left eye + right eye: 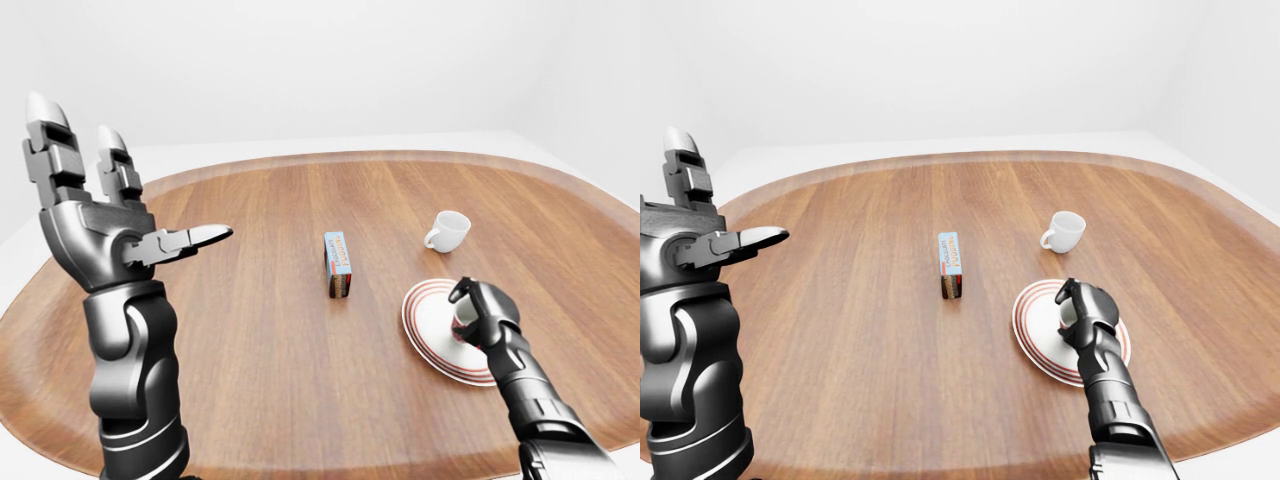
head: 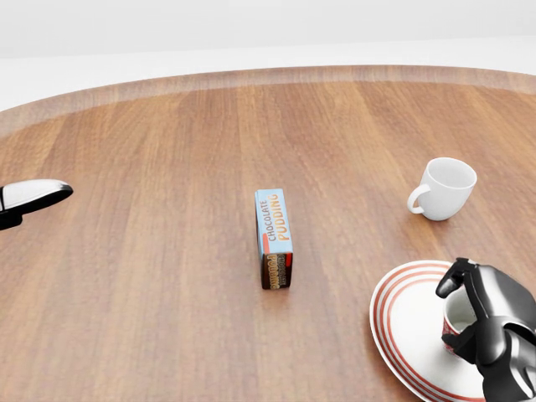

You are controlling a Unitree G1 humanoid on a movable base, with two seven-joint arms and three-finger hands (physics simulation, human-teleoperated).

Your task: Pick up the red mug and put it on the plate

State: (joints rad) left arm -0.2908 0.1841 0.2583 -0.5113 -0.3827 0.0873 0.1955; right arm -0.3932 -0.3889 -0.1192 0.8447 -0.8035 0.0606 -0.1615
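The red mug (image 2: 457, 325), white inside, stands within the white plate with red rings (image 2: 400, 328) at the lower right of the head view. My right hand (image 2: 479, 318) is closed round the mug and hides most of it. I cannot tell whether the mug rests on the plate or hangs just above it. My left hand (image 1: 130, 180) is raised at the left of the left-eye view, fingers spread, open and empty, far from the mug.
A white mug (image 2: 444, 188) stands just above the plate in the head view. A chocolate pudding box (image 2: 275, 237) lies at the middle of the round wooden table (image 2: 151, 268). The table's rim curves along the top.
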